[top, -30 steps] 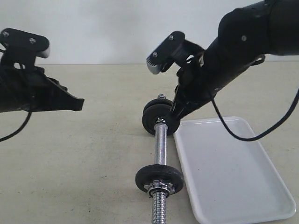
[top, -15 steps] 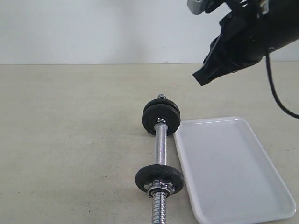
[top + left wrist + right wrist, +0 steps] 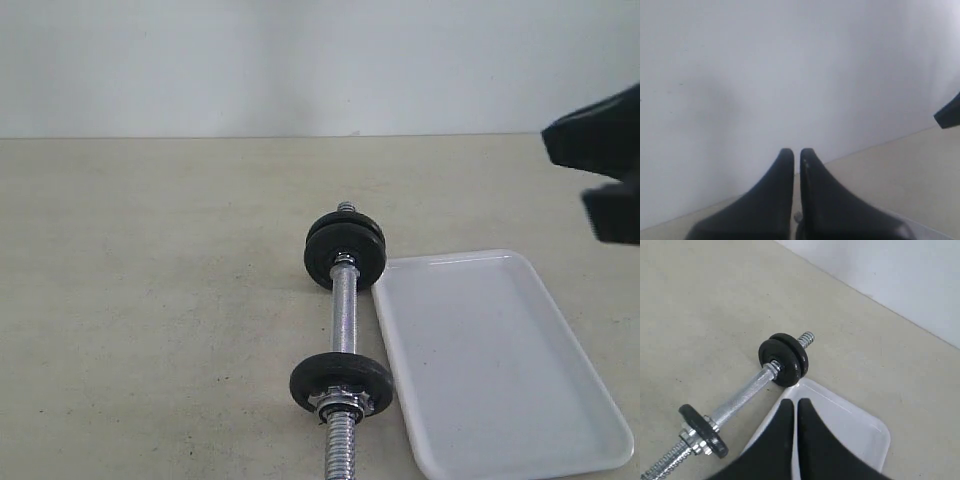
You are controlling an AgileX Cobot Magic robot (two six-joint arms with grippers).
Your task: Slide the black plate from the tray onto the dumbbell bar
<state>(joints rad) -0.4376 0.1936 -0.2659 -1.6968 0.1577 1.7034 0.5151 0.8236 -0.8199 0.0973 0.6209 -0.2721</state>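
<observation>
The dumbbell bar [image 3: 344,315] lies on the table beside the tray's [image 3: 500,370] left rim. Two black plates [image 3: 345,250] sit side by side on its far threaded end; I cannot tell which one came from the tray. A third black disc with the chrome star nut [image 3: 341,380] sits at the near end. The tray holds nothing. My right gripper [image 3: 792,402] is shut and empty, high above the tray [image 3: 855,420], with the plates [image 3: 785,359] and bar [image 3: 742,392] below it. My left gripper [image 3: 794,151] is shut, empty, and faces the white wall.
Only a dark part of the right arm [image 3: 605,150] shows at the exterior view's right edge. The left arm is outside that view. A white wall stands behind the beige table [image 3: 150,300].
The right arm has lifted away from the plates at the bar's far end and swung off to the right. The left arm has left the exterior view.
</observation>
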